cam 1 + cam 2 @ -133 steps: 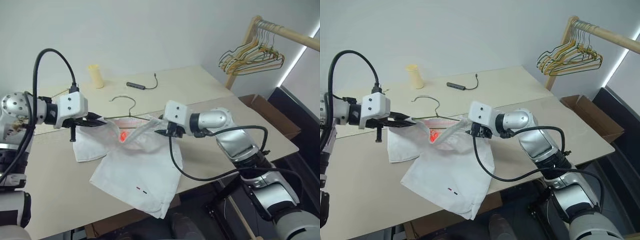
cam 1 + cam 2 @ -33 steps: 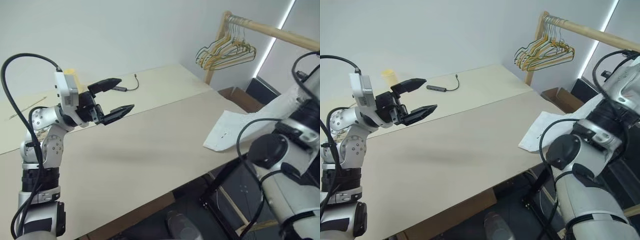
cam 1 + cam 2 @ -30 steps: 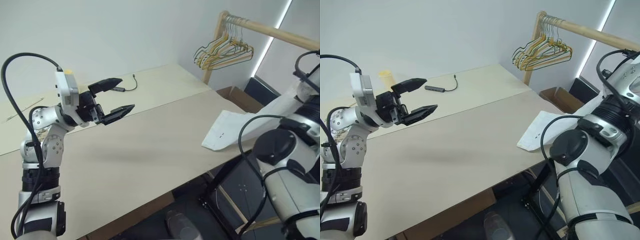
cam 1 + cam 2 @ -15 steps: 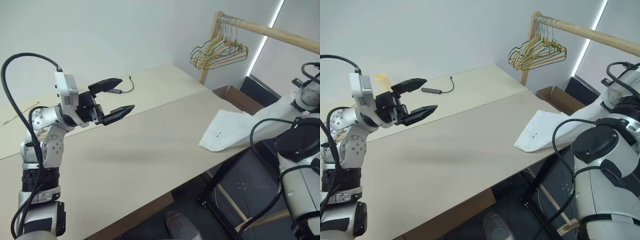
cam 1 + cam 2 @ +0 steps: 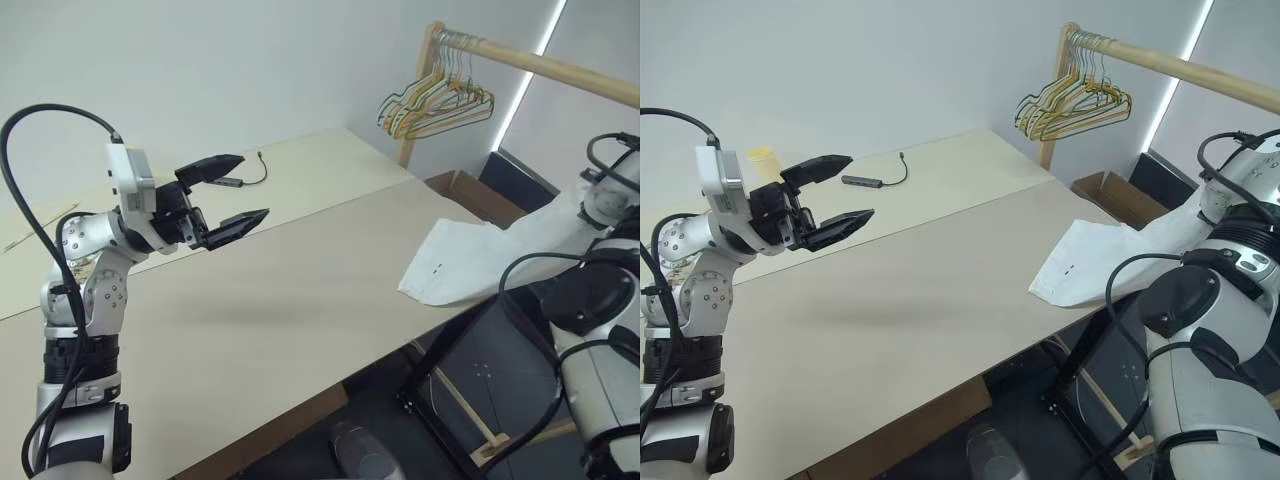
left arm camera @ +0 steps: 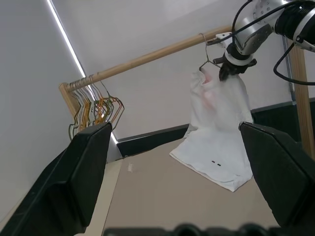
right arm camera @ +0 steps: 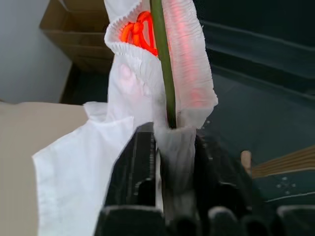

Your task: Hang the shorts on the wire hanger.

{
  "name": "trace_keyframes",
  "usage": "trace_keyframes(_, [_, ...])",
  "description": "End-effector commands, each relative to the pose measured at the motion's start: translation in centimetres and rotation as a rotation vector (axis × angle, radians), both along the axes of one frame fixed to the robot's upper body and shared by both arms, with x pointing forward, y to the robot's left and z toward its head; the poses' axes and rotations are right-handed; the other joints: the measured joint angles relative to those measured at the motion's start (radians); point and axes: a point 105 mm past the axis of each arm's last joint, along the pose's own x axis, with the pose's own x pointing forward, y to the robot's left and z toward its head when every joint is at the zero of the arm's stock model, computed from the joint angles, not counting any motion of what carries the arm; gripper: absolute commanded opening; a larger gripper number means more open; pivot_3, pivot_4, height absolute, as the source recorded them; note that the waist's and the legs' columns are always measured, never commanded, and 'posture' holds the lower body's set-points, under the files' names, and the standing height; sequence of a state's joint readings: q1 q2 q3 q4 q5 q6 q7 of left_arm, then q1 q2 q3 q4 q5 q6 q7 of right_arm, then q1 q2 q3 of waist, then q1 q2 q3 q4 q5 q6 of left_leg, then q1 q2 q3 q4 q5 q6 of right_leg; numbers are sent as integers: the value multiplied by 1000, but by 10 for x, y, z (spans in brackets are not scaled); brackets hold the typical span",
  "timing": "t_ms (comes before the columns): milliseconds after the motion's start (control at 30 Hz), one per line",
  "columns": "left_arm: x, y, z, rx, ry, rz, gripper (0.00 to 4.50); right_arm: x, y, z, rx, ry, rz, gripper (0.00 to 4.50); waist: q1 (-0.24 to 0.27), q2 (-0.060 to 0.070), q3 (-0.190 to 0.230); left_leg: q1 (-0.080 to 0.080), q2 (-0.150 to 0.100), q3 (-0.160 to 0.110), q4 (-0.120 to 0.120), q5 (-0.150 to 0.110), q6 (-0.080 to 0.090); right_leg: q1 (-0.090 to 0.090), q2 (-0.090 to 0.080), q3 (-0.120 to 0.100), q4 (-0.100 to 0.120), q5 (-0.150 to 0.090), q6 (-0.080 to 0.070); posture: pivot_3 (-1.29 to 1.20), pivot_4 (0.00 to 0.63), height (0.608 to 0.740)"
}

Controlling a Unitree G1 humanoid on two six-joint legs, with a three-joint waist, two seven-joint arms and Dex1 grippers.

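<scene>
The white shorts point(image 5: 455, 262) hang by their gathered waistband from the wire hanger point(image 7: 162, 59). Their lower hem, with tiny dark marks, trails onto the table's right edge. In the left wrist view the hanger's hook point(image 6: 203, 40) sits on the wooden rail point(image 6: 147, 55), with my right gripper point(image 6: 229, 73) at the top of the shorts point(image 6: 216, 123). In the right wrist view my right gripper point(image 7: 172, 136) has its jaws apart, with a fold of waistband and the wire in the gap. My left gripper point(image 5: 255, 185) is open and holds nothing, high over the table's left side.
A bunch of yellow, orange and green hangers point(image 5: 435, 100) hangs at the rail's far end. A cardboard box point(image 5: 470, 195) sits on the floor below it. At the back of the beige table point(image 5: 300, 290) are a yellow cup point(image 5: 762, 157) and a cabled adapter point(image 5: 865, 180).
A few seconds ago both grippers held the shorts and hanger over the table. Now the right arm has carried them to the rail and the left has let go. In the last second the view turned only slightly right.
</scene>
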State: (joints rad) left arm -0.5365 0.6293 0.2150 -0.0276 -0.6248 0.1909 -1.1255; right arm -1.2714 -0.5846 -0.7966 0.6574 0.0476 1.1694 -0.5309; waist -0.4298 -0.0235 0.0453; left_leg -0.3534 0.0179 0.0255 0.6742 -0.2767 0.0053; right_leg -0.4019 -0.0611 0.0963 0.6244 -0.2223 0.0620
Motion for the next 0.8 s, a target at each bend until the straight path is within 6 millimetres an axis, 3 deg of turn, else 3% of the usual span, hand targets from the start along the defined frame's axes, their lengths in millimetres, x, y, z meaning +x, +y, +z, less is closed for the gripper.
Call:
trace_keyframes(33, [-4, -2, 9, -2, -51, -11, 4500, 0, 3, 24, -85, -59, 24, 2847, 0, 0, 0, 0, 0, 0, 0, 0, 0, 0, 0, 0, 0, 0, 0, -316, 0, 740])
trace_keyframes(200, [-4, -2, 9, -4, -53, -16, 4500, -5, 1, 33, -166, -61, -16, 4482, 1, 0, 0, 0, 0, 0, 0, 0, 0, 0, 0, 0, 0, 0, 0, -316, 0, 740])
trace_keyframes(333, [-5, -2, 10, -11, -56, -24, 4500, -8, 3, 42, -284, -46, -50, 4482, 0, 0, 0, 0, 0, 0, 0, 0, 0, 0, 0, 0, 0, 0, 0, -316, 0, 740])
trace_keyframes(500, [-7, -2, 10, -15, -57, -26, 4500, -12, 17, 77, -690, 8, -79, 4482, -2, 0, 0, 0, 0, 1, 0, 0, 0, -1, 0, 1, 1, 0, 1, -313, 0, 740])
trace_keyframes(667, [-8, -1, 9, -13, -56, -19, 4500, -13, 53, 129, -1150, -100, -154, 4482, -12, 0, 0, 1, 0, 1, 1, 0, 0, -1, 0, 1, 1, 0, 1, -308, 0, 740])
trace_keyframes(800, [-9, 1, 9, -15, -55, -10, 4500, -6, 95, 152, -1409, -209, -88, 4482, -17, 0, 0, 0, 0, 1, 1, 0, 0, -1, 0, 1, 1, 0, 1, -296, 0, 740])
